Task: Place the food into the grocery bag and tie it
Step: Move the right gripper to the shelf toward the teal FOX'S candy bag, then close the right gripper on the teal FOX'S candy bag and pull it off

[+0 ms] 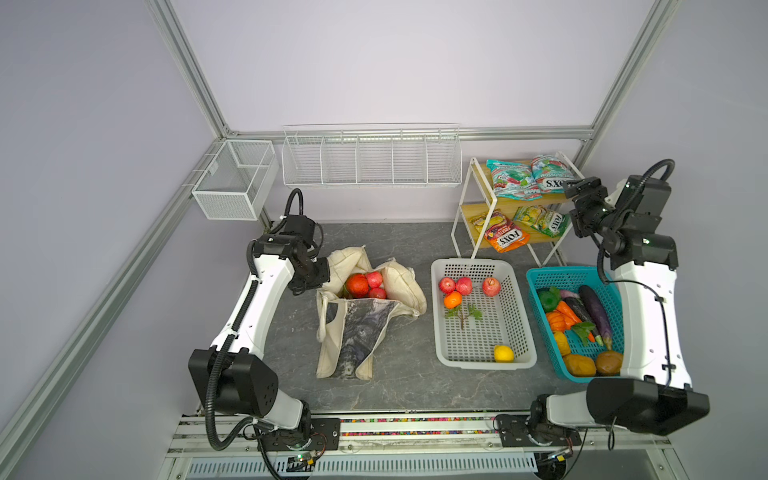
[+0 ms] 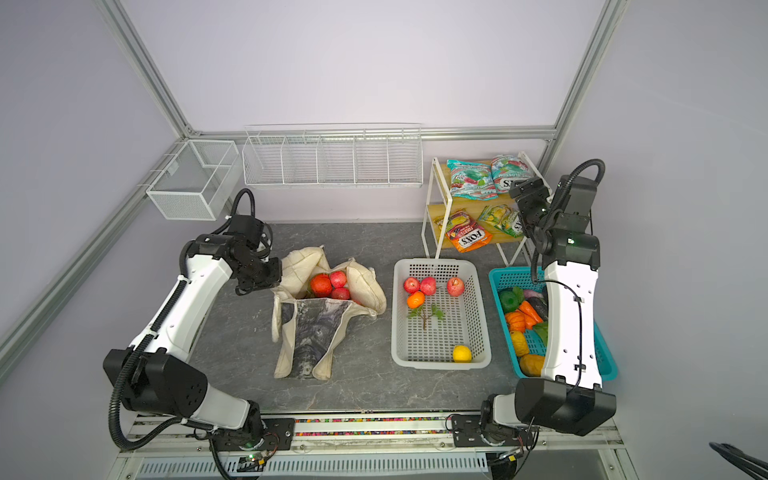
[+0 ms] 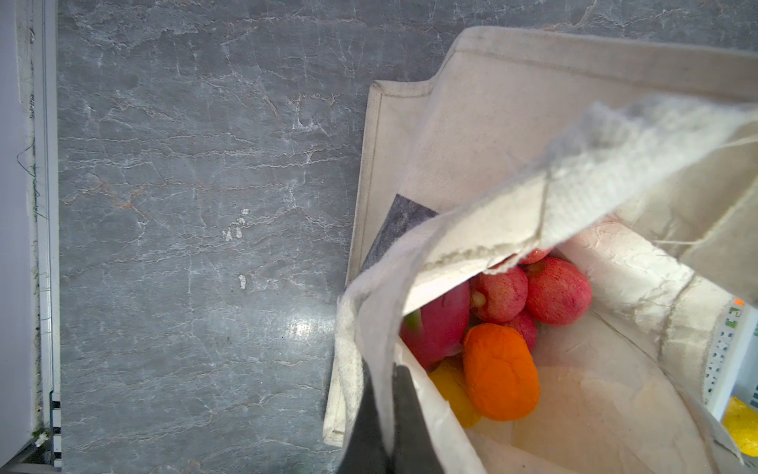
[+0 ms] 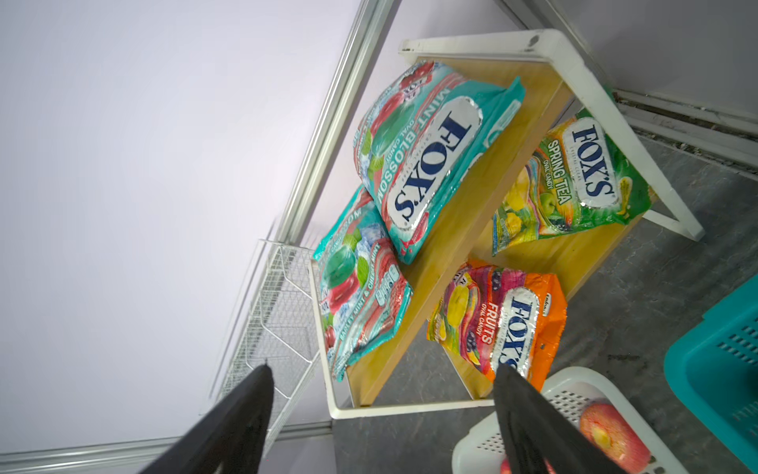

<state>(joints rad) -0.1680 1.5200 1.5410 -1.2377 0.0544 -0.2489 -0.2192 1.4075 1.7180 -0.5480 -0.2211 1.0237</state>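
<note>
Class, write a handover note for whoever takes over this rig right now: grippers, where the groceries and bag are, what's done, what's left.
Left gripper: shut on the grocery bag rim, holding it open.
Right gripper: open, empty, facing the shelf with the teal FOX'S packets.
Done: apples, dragon fruit, orange fruit and a yellow fruit lie in the bag.
Left: three more apples, a small orange and a lemon in the white basket; a packet; then tying the handles, not yet tied.
</note>
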